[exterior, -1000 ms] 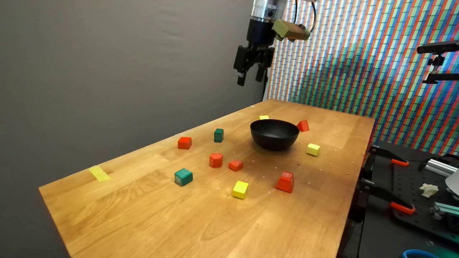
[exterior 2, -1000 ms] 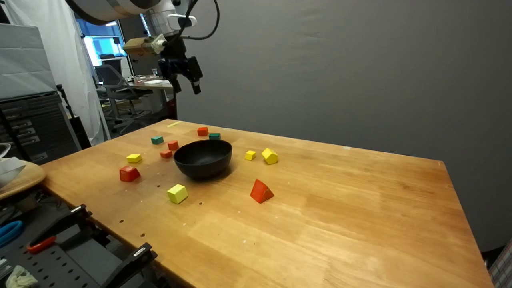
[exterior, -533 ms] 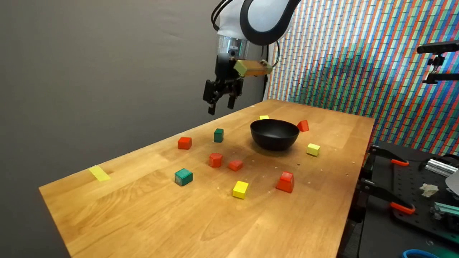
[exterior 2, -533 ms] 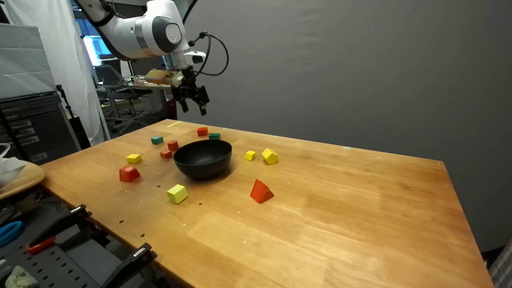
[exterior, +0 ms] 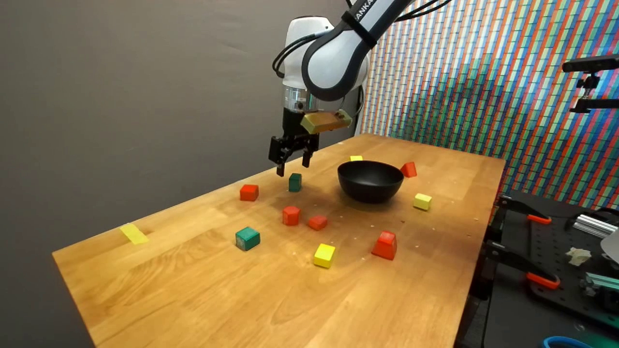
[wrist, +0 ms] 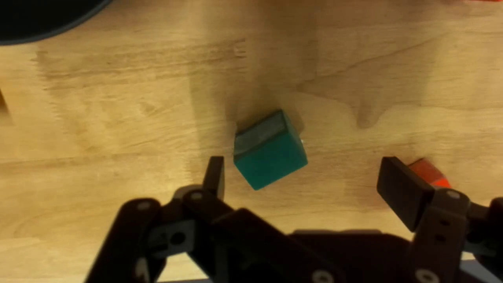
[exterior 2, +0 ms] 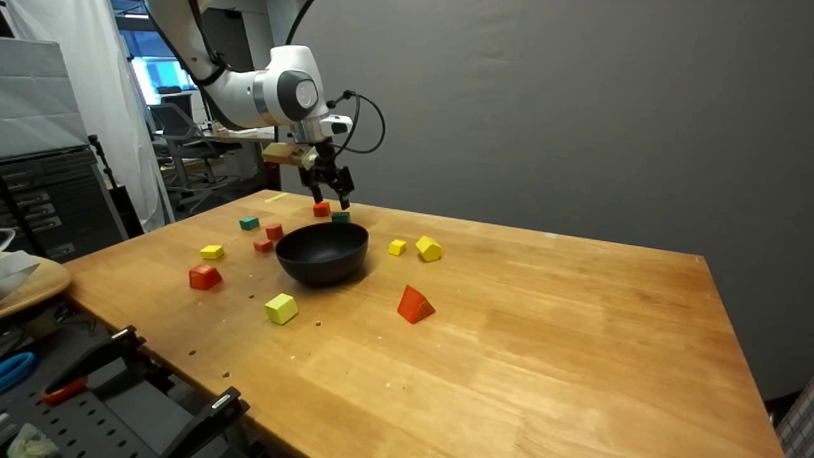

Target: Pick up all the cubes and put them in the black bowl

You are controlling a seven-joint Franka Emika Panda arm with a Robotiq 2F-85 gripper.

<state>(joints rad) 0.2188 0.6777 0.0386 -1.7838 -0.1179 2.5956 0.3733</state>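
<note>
My gripper (wrist: 304, 173) stands open above the table, nothing between its fingers. In the wrist view a green cube (wrist: 271, 155) lies below and just ahead of the gap, nearer the left finger. A red cube (wrist: 426, 169) shows partly behind the right finger. The black bowl (exterior: 370, 181), with nothing visible inside, sits beside them. Around it in an exterior view lie a second green cube (exterior: 247, 239), yellow cubes (exterior: 324, 256) (exterior: 422, 201), and red blocks (exterior: 291, 216) (exterior: 317, 223) (exterior: 385, 245). A red wedge (exterior 2: 415, 305) and two yellow blocks (exterior 2: 397, 247) (exterior 2: 428, 249) are on the bowl's far side.
The wooden table (exterior: 203, 290) ends along a grey wall close behind the gripper. A flat yellow strip (exterior: 134, 233) is stuck near one corner. Black clamps (exterior: 524, 208) grip another edge, beside a dark cart (exterior: 512, 309).
My gripper has come down from high above the table to just over the green cube near the wall-side edge, staying open. The cubes and bowl have not moved.
</note>
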